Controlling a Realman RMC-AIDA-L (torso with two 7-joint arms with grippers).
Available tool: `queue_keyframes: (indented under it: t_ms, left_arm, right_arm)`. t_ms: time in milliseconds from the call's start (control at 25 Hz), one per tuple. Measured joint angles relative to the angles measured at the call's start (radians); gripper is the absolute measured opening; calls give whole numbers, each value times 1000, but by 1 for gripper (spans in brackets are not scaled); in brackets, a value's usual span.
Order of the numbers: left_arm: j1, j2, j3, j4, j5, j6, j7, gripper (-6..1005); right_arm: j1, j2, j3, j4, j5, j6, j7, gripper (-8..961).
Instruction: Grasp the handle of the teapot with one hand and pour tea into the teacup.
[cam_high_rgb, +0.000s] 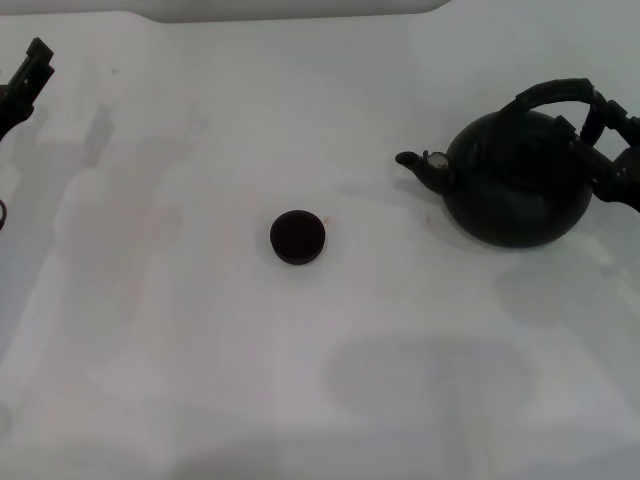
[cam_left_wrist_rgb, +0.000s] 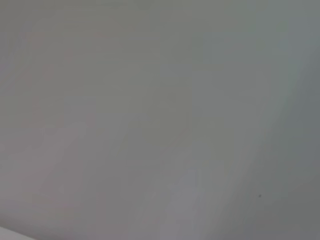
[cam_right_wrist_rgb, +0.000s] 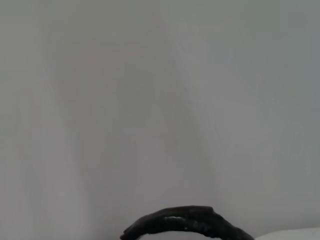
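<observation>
The teapot stands upright on the right side of the white counter, its spout pointing toward the teacup, which sits well apart near the middle. The right gripper is at the far end of the arched handle; it is open, not clenched on it. The pot is not tipped, so this fits either a reach before pouring or a pot set back down after. I cannot tell if the cup holds tea. The left gripper waits at the far left edge. Nothing stands between pot and cup.
</observation>
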Motion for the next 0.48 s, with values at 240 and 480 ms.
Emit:
queue_keyframes:
  t_ms: [240, 480]
  left_arm:
    - [0, 0, 0, -1, 0, 2, 0, 889]
    - [1, 2, 0, 0, 0, 2, 0, 889]
  right_arm:
    - [-32, -5, 3, -10, 4, 80, -4, 883]
    - [-66, -25, 29, -27, 14, 96, -26, 884]
